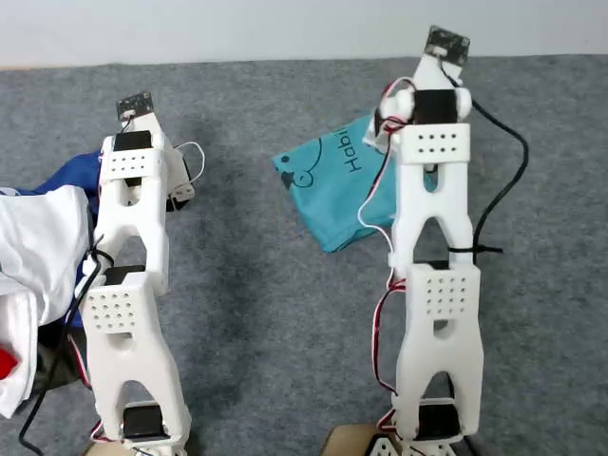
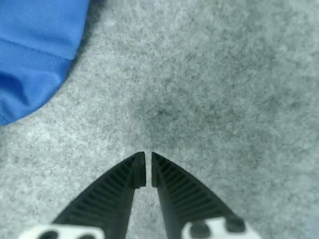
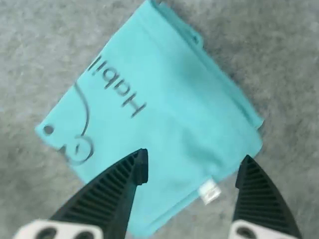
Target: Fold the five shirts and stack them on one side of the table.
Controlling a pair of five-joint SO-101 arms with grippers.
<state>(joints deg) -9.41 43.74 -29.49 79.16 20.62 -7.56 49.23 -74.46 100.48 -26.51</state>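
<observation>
Status: we count one shirt done. The teal shirt (image 1: 328,195) lies folded into a flat rectangle on the grey mat (image 1: 247,313), print side up, by itself. Nothing is stacked on it yet.

The rest looks unfolded. A heap sits well apart from the teal shirt, on the far side of the left arm from it. It has a white shirt (image 1: 38,247) on top, a blue shirt (image 1: 81,171) under it, and a bit of red fabric (image 1: 7,365) at the heap's edge farthest from the teal shirt. We can't tell how many garments are in the heap, so we can't confirm five. Our estimate is that we're early in the task, with most of the folding and all of the stacking left.

Pose:
- The right arm is stretched out above the teal shirt. The right gripper (image 3: 194,167) points down at it with jaws spread wide and nothing between them, over the folded edge near the small white label (image 3: 209,191). The tips don't touch the cloth.
- The left arm is extended between the heap and the teal shirt. The left gripper (image 2: 148,169) points down at bare mat, well apart from the teal shirt, with the blue shirt's edge close by. Its jaws are closed to a thin slit and hold nothing.
</observation>
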